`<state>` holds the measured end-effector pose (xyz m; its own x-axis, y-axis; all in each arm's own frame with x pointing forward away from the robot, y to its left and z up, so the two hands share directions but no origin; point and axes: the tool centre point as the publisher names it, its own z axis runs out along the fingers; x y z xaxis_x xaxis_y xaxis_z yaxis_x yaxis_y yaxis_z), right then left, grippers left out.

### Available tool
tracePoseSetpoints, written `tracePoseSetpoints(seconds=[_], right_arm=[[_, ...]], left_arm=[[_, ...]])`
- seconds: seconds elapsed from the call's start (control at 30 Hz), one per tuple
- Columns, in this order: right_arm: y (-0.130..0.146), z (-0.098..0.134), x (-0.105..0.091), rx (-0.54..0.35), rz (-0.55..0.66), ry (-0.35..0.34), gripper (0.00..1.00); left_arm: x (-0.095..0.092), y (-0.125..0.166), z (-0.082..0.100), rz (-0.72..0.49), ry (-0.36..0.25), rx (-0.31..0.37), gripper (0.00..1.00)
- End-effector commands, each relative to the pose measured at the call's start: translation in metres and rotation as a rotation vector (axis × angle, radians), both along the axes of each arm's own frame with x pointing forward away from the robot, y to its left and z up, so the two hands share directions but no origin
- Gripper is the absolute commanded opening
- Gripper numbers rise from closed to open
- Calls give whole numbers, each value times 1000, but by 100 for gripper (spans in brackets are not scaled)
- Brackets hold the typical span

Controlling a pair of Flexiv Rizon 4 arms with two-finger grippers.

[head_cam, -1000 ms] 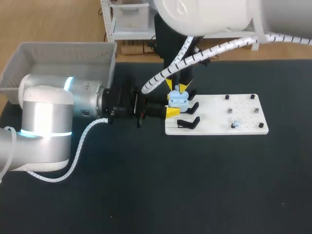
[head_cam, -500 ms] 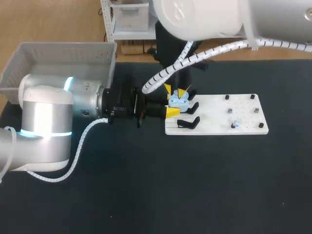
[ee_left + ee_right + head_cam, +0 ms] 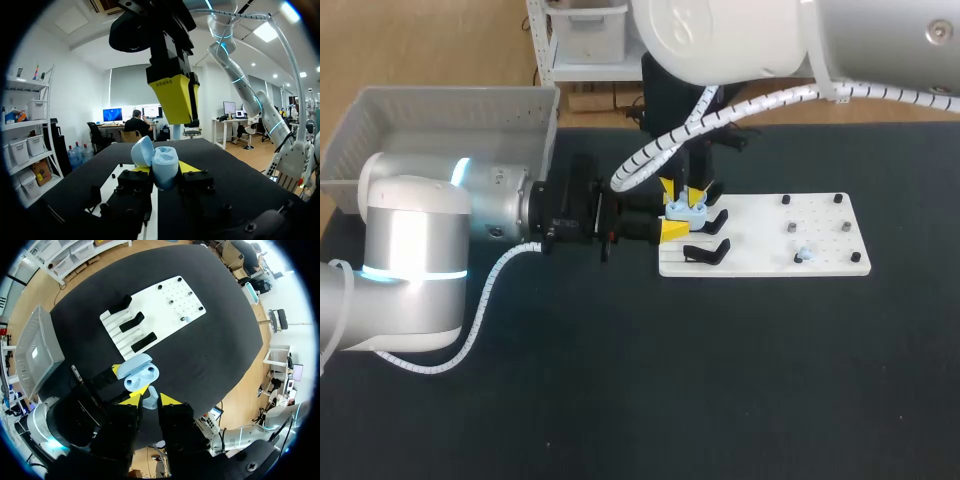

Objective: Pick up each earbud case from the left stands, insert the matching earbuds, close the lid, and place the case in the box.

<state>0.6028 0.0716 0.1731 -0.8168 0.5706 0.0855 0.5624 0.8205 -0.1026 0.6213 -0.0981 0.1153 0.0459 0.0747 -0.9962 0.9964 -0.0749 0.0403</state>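
In the head view our left gripper [image 3: 675, 218] comes in from the left and is clenched on the open pale blue case [image 3: 687, 210], one finger on each side. It holds the case over the left end of the white board [image 3: 770, 225]. Our right gripper [image 3: 682, 190] hangs just above the case, yellow tips pointing down; we cannot tell its fingers' state from here. Three black stands [image 3: 708, 252] show on the board beside the case, and a loose earbud [image 3: 804, 254] lies near the board's right end, well apart from the case. The grey box [image 3: 450, 105] sits at the far left corner of the dark table [image 3: 620, 400], behind the left arm. In the left wrist view the case sits between our own yellow tips, both touching it. Its lid is tipped back and open and the two earbud pockets face up. The right gripper hangs right above the case, close but apart from it. In the right wrist view our own fingers are pinched on a held earbud [image 3: 150, 399], which sits between the yellow tips. The open case is just ahead of them, with the left gripper's tips on either side of it. Past the case we see the board with three black stands in a row and the loose earbud at its far end, and the box off to the side by the left arm.
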Motion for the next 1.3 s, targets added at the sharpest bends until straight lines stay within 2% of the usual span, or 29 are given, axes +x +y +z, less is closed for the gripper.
tracePoseSetpoints(seconds=[0.03, 1.3], right_arm=[[-1, -2, 2, -1, -3, 3, 0], [-3, -10, 8, -10, -7, -9, 0]], left_arm=[[-2, 0, -1, 6, -4, -5, 0], [-2, 0, -1, 6, -4, -5, 0]])
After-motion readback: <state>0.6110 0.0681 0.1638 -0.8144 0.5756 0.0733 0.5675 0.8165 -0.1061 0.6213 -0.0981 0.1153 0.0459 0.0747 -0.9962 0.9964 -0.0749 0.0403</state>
